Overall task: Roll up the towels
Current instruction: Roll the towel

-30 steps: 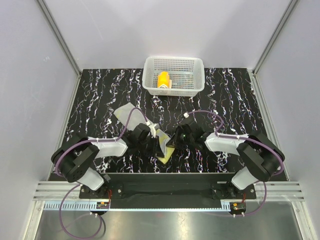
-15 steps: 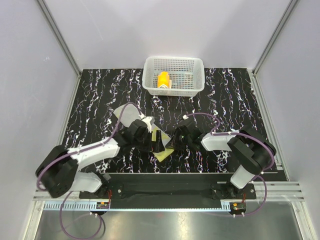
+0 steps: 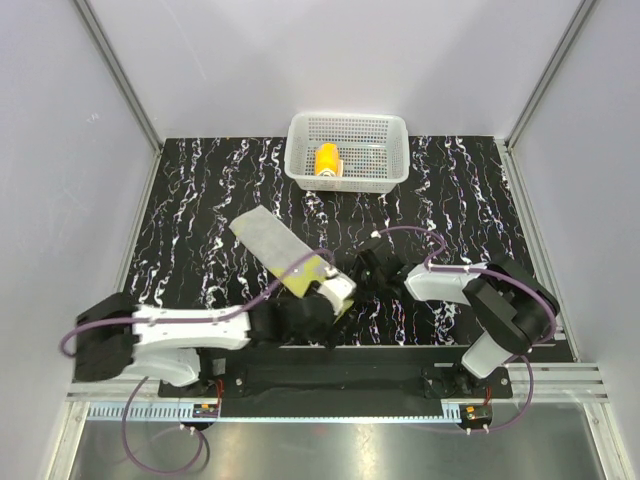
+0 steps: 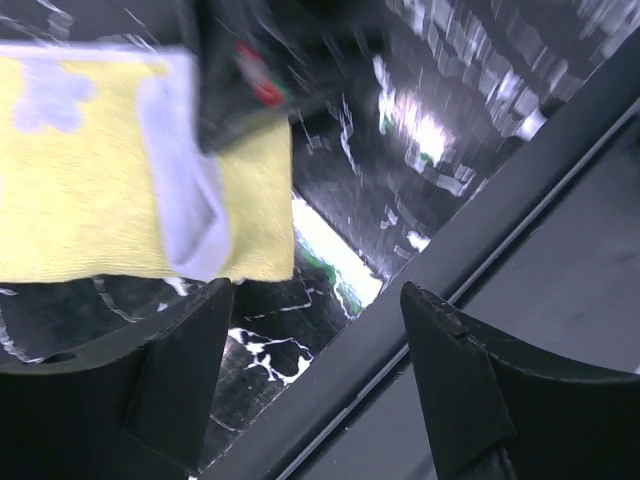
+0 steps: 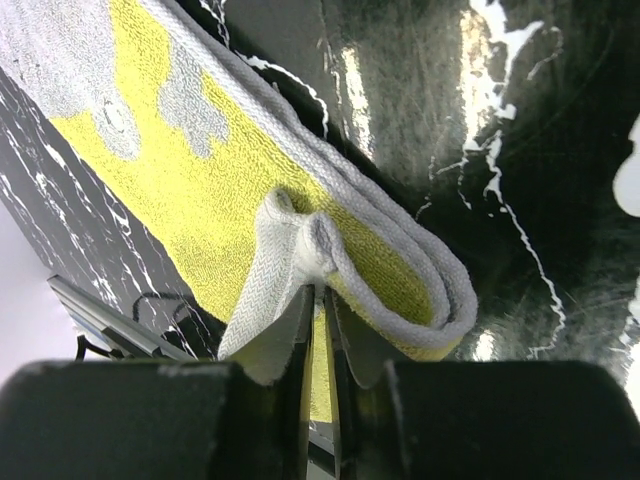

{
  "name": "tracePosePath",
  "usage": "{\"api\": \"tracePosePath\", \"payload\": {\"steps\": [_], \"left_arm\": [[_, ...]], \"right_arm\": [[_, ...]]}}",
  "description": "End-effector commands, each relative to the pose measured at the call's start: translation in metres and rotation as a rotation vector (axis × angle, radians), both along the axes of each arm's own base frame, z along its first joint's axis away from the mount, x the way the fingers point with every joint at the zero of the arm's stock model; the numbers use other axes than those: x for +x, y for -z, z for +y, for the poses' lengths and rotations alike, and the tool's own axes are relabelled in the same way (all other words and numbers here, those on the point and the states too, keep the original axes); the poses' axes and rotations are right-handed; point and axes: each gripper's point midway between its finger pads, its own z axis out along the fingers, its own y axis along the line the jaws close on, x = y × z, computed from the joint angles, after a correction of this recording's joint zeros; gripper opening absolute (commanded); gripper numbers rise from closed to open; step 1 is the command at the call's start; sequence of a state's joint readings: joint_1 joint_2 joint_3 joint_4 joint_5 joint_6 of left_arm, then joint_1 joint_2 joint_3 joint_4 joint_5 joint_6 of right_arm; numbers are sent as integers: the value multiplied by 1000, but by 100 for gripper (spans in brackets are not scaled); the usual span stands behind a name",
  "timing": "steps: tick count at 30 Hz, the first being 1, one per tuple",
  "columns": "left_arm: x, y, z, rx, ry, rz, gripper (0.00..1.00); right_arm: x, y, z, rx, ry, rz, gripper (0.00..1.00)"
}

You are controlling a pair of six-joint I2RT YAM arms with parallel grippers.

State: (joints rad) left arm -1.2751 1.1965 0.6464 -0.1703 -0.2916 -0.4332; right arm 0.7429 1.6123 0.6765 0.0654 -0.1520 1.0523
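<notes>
Grey towel (image 3: 270,240) lies as a long strip on the table (image 3: 200,190), running diagonally from far-left to near-right, roughly mid-table. Its far part shows plain grey and its near end shows yellow-green. R gripper (image 3: 368,272) sits just right of that near end. In the wrist view, R gripper (image 5: 318,300) has its jaws pressed together on a bunched bit of the towel's (image 5: 200,190) grey hem. The cloth is pinched right at the tips, and the towel edge beside the pinch is doubled over into a thick fold with yellow inside. L gripper (image 3: 335,293) is at the near-right end of the strip, w/ its arm stretched along the near edge of the table. In its wrist cam, L gripper (image 4: 315,295) has jaws spread wide w/ nothing between them. The towel (image 4: 90,210) lies beyond the tips on the left side of the view, not within the gap; only bare table shows between the fingers (image 4: 170,370). View is blurry there. Orange towel (image 3: 327,160) sits as a roll in the left part of the white basket (image 3: 300,170) at the far edge, well apart from both grippers.
</notes>
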Motion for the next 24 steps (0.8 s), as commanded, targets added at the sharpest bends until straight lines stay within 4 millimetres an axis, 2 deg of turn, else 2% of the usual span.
{"api": "tracePosePath", "payload": {"steps": [1, 2, 4, 5, 8, 14, 18, 20, 24], "left_arm": [[10, 1, -26, 78, 6, -112, 73], [8, 24, -25, 167, 13, -103, 73], [8, 27, -36, 213, 11, -131, 74], [8, 45, -35, 274, 13, -126, 75], [12, 58, -35, 351, -17, -139, 76], [21, 57, -26, 402, -82, -167, 76], [26, 47, -19, 428, -116, -192, 75], [28, 48, -12, 447, -133, -196, 69], [22, 64, -11, 465, -90, -150, 59]], "right_arm": [[-7, 8, -19, -90, 31, 41, 16], [-8, 8, -20, -91, 32, 44, 17], [-10, 7, -22, -92, 29, 44, 17], [-10, 7, -23, -95, 31, 45, 17], [-12, 7, -24, -93, 27, 46, 17], [-16, 9, -26, -88, 20, 54, 17], [-17, 10, -26, -85, 15, 57, 17], [-18, 13, -27, -88, 15, 63, 16], [-16, 11, -26, -74, 15, 60, 15]]}}
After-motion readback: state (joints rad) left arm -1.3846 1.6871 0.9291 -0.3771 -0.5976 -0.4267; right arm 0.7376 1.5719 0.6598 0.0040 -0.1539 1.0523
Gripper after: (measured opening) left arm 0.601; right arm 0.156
